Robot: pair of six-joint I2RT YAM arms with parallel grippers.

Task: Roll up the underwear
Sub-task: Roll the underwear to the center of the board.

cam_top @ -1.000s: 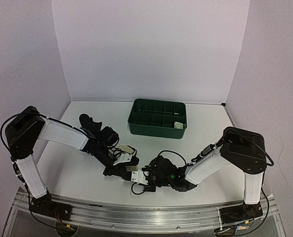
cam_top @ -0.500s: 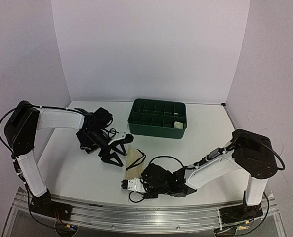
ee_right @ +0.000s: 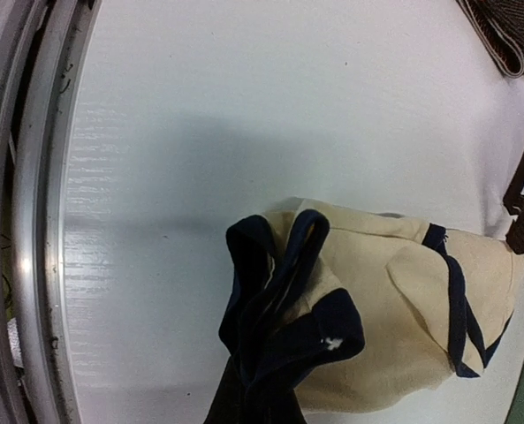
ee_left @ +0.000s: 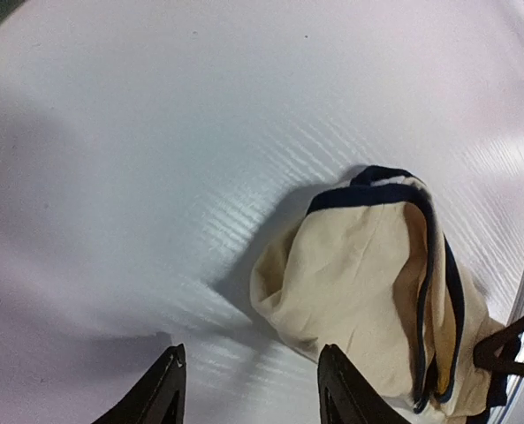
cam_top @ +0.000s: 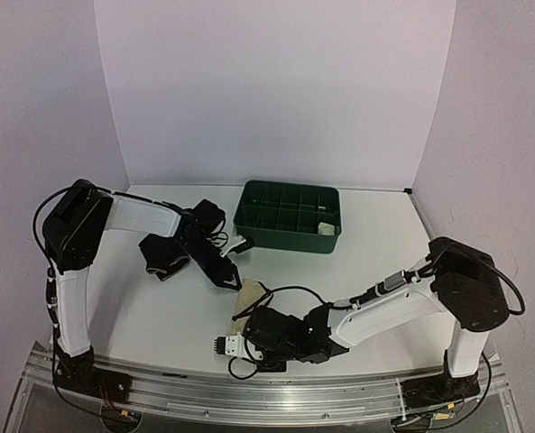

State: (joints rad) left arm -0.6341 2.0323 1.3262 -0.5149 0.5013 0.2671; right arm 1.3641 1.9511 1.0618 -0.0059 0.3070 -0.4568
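Note:
The cream underwear with black edging [cam_top: 247,296] lies bunched on the white table near the front. In the right wrist view [ee_right: 394,300] my right gripper [ee_right: 262,397] is shut on its dark-edged end, and the cloth hides the fingers. That gripper [cam_top: 249,323] sits at the garment's near end. My left gripper [cam_top: 229,273] is open and empty just beyond the garment's far end [ee_left: 376,291], its fingertips [ee_left: 169,393] clear of the cloth. The black underwear [cam_top: 163,255] lies crumpled under the left arm. A cream-white roll [cam_top: 324,228] sits in a compartment of the tray.
The green compartment tray [cam_top: 288,236] stands at the back centre. The table's metal front rail [ee_right: 32,221] runs close to the right gripper. Loose cables trail beside the right wrist [cam_top: 290,290]. The black underwear's edge shows in the right wrist view [ee_right: 500,35].
The two grippers were together at the garment. My left gripper has opened, let go and drawn back toward the tray. My right gripper has moved slightly toward the front.

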